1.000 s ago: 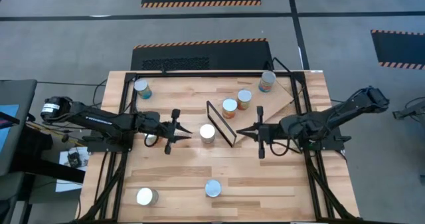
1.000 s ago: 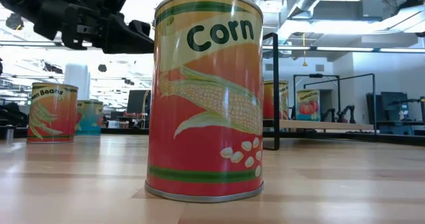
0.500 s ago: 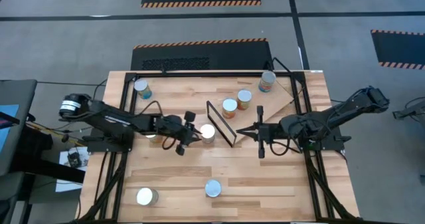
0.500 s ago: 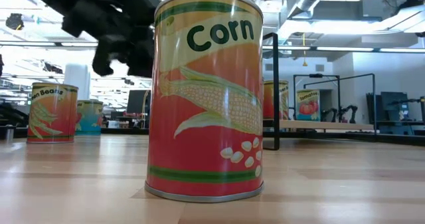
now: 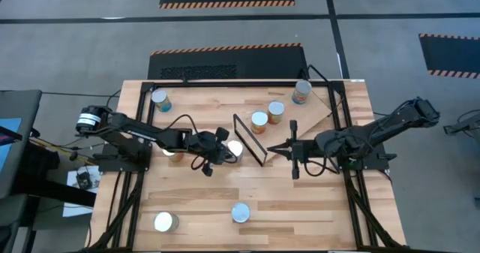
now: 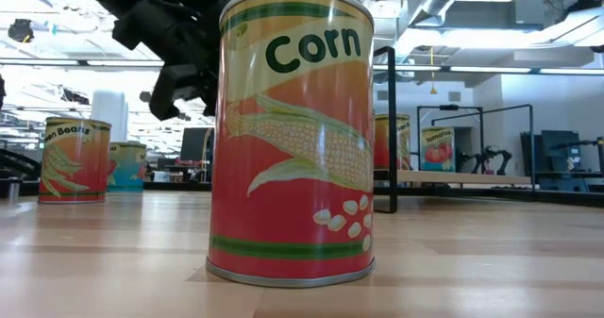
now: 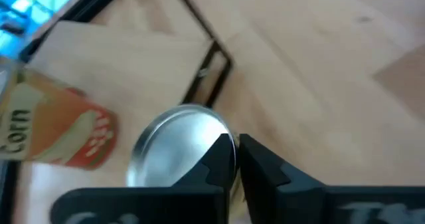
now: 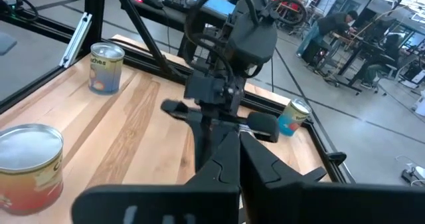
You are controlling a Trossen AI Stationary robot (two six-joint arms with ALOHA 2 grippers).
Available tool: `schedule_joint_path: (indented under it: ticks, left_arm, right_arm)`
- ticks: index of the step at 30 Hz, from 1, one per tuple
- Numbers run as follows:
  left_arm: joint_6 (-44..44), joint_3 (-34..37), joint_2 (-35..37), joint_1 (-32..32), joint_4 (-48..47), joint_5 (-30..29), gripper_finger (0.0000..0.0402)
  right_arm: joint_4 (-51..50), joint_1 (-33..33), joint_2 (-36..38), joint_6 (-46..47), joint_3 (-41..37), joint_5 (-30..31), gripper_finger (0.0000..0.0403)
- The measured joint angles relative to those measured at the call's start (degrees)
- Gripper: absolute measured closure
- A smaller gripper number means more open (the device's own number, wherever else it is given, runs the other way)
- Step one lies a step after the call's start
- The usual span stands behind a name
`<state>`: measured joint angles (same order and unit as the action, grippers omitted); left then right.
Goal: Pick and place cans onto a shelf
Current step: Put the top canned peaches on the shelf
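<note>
A silver-topped can [image 5: 235, 148] stands upright mid-table, just left of the shelf's black wire frame [image 5: 250, 139]. My left gripper [image 5: 225, 151] is shut and tipped down over the near rim of that can's top [image 7: 179, 144]. It also shows in the left wrist view [image 7: 238, 159] and the low view [image 6: 184, 77]. My right gripper [image 5: 271, 149] is shut and empty just right of the frame. Three cans [image 5: 259, 121] [image 5: 276, 112] [image 5: 302, 92] stand on the light-wood shelf board [image 5: 313, 115]. My left gripper's shut fingertips [image 7: 226, 154] stand over the rim of the can's silvery top [image 7: 199, 127], coming from the table's left and slanting down. I cannot tell whether they touch it. The can stands upright on the table.
A blue can [image 5: 160, 99] stands at the far left. Another can [image 5: 172, 154] sits under my left arm. A Corn can [image 5: 240, 212] and a white-topped can [image 5: 165, 223] stand near the front edge. The Corn can [image 6: 293, 134] blocks much of the low view.
My left gripper has gone toward the table's right edge up to the centre can, and it has turned about its axis and tipped downward. The can has stayed in place.
</note>
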<state>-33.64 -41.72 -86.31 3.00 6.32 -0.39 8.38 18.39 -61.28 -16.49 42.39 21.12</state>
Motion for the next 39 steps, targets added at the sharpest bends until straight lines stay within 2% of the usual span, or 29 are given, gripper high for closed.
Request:
schedule_joint_path:
  ticks: [8, 11, 16, 22, 26, 30, 34, 39]
  left_arm:
    - [3.33, 0.27, 8.37, 1.62, -2.37, 10.01, 0.0401]
    - [5.47, 0.28, 12.12, 2.66, -4.09, 11.33, 0.0401]
    - [9.88, -1.52, 18.99, 3.26, -5.76, 7.34, 0.0401]
    - [11.63, -13.36, 21.46, 0.24, -16.12, 2.51, 0.0401]
    - [11.42, -23.6, 18.97, -6.09, -20.5, 3.02, 0.0401]
    - [12.85, -32.32, 12.98, -14.67, -21.15, 10.42, 0.0401]
    - [15.05, -40.82, 3.5, -20.57, -21.36, 17.25, 0.0401]
    - [16.33, -51.94, -10.61, -23.22, -22.16, 19.08, 0.0401]
  right_arm:
    - [-0.76, 0.0, 0.0, 0.11, 0.0, -0.02, 0.0387]
    - [-0.85, -0.02, 0.0, 0.09, 0.0, -0.02, 0.039]
    - [-0.65, -0.02, 0.0, 0.09, -0.02, -0.02, 0.0388]
    - [-0.91, -0.02, 0.0, 0.04, -0.02, -0.02, 0.0389]
    - [-5.46, -0.02, 0.86, -0.6, -0.02, -0.05, 0.0391]
    - [-12.33, -0.02, 3.67, 0.16, -0.09, 1.22, 0.0396]
    - [-18.17, 0.5, 8.7, 2.79, -1.04, 6.1, 0.0398]
    - [-17.38, 0.81, 17.02, 4.26, -6.49, 8.72, 0.0399]
